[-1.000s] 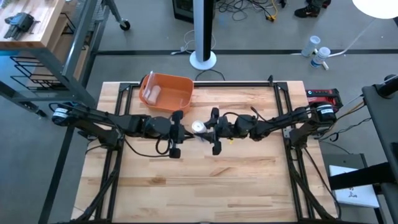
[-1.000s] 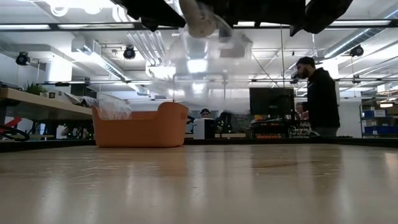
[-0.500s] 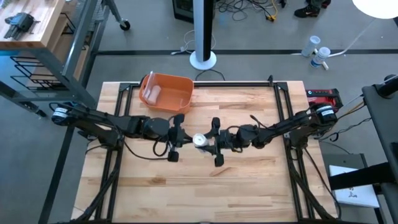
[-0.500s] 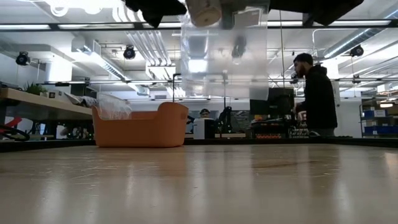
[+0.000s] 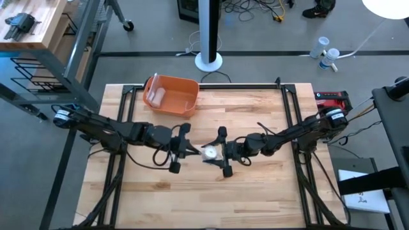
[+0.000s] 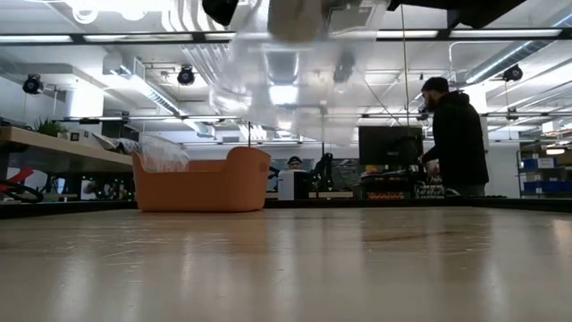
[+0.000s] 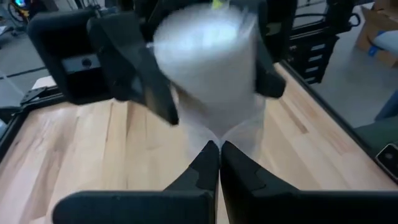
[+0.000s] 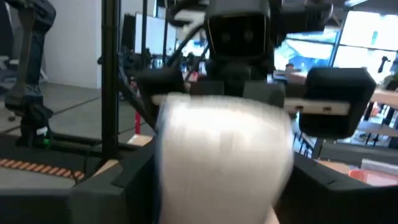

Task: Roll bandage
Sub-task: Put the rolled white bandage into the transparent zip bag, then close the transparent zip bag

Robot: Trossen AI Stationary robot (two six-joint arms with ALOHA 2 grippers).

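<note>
Both arms are meeting over the middle of the worktop (image 5: 255, 185), a little toward its front edge, well above the wood. The right gripper (image 5: 222, 153) is gripping the white bandage roll (image 5: 208, 153) across its width, its fingers (image 7: 134, 65) pressing on either side of the roll. The left gripper (image 5: 177, 148) is facing it from just beside, its fingertips (image 7: 205, 163) pinched together on the loose gauzy tail of the bandage (image 7: 239, 127) hanging from the roll. From table height the sheer strip (image 6: 299, 89) is hanging in the air below the grippers. An orange basket (image 5: 171, 94) is sitting near the far left corner of the worktop, with something pale lying inside it. A person (image 6: 456, 134) is standing at a bench in the room beyond.
</note>
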